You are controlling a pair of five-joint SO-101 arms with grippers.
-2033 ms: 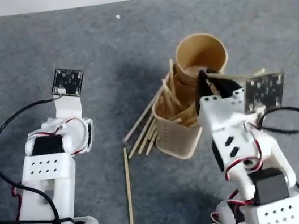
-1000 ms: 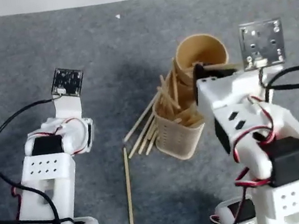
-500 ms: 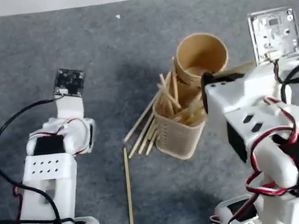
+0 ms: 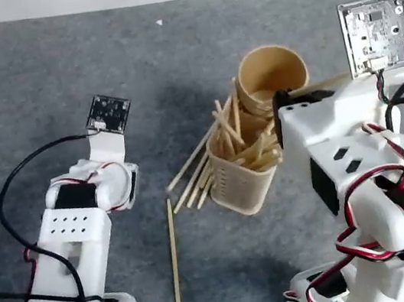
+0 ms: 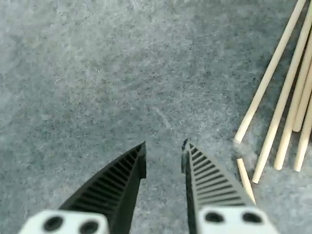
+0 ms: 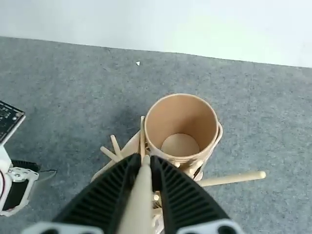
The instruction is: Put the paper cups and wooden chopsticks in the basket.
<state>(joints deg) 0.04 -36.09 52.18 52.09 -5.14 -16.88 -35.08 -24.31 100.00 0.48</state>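
Observation:
A cream basket [image 4: 240, 183] stands on the grey carpet with a tan paper cup [image 4: 273, 75] upright in its far end and several wooden chopsticks [image 4: 241, 144] sticking out of it. My right gripper [image 6: 145, 159] hovers above the cup [image 6: 180, 126], shut on a chopstick [image 6: 142, 187] that runs between its fingers. Another chopstick [image 6: 233, 179] juts sideways from the basket. Loose chopsticks [image 4: 191, 180] lie fanned on the carpet beside the basket. My left gripper [image 5: 163, 148] is open just above the carpet, close to their ends [image 5: 280, 100].
One long chopstick [image 4: 173, 258] lies alone on the carpet between the two arm bases. A short chopstick tip [image 5: 243, 176] shows beside one left finger. Bare carpet stretches to the left of the left arm and behind the basket.
The right arm has risen. The left arm has shifted a little to the right, toward the loose chopsticks.

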